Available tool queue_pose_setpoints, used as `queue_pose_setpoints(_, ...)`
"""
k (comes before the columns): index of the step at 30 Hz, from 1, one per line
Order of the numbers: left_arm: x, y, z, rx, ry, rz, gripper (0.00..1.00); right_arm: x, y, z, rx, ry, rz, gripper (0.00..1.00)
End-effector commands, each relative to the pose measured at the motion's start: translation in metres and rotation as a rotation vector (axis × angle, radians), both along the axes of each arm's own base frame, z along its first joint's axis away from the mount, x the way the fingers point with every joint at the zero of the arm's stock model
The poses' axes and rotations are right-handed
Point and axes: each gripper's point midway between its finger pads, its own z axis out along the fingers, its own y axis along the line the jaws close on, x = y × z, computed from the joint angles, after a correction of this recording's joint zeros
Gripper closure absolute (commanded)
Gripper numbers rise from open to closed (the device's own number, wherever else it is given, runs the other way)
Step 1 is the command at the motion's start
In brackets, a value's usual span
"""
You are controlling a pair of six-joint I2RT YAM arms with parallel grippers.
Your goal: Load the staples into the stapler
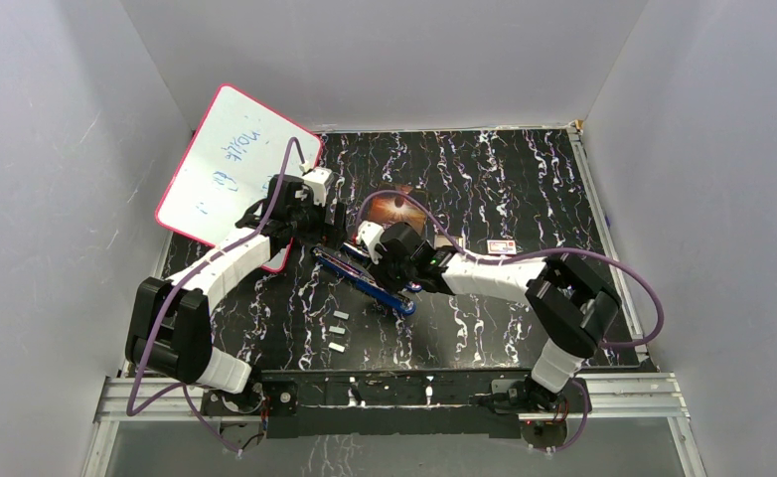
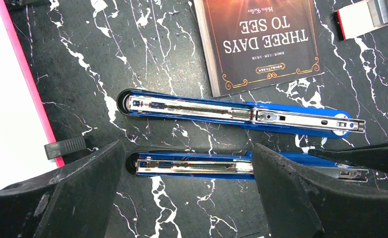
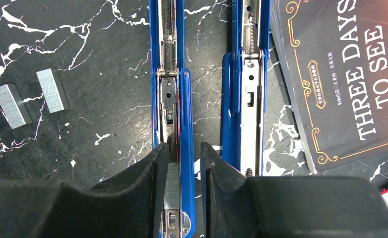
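Bench (image 1: 524, 179): black with white veins, lying under both grippers.
Whiteboard (image 1: 231, 164): pink-edged, sitting just left of the left gripper (image 2: 187, 148).
Book (image 2: 261, 39): "Three Days to See", lying flat just beyond the left gripper.
Staplers (image 2: 241, 114): two, blue, lying open side by side. One is running beneath the left gripper.
Left gripper: hovering spread wide, gripping nothing.
Right gripper (image 3: 183, 146): standing narrowly parted astride one stapler. I cannot tell whether it is pinching anything.
Staple box (image 2: 365, 17): red-and-white, sitting beyond the left gripper's right finger.
Staples (image 3: 50, 89): loose strips are lying left of the right gripper. Another strip (image 3: 172, 188) is sitting in the rail between its fingers.
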Motion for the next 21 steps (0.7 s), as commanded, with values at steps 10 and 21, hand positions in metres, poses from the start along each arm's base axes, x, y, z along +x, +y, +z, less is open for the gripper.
queue_pose_setpoints(10,0.001,-0.001,0.014,0.003,-0.037,-0.009,0.02,0.007,-0.005,-0.003,-0.038,-0.024,-0.023,0.63)
queue_pose_setpoints(21,0.001,-0.001,0.014,0.004,-0.037,-0.012,0.02,-0.015,-0.033,-0.009,-0.111,0.015,0.004,0.62)
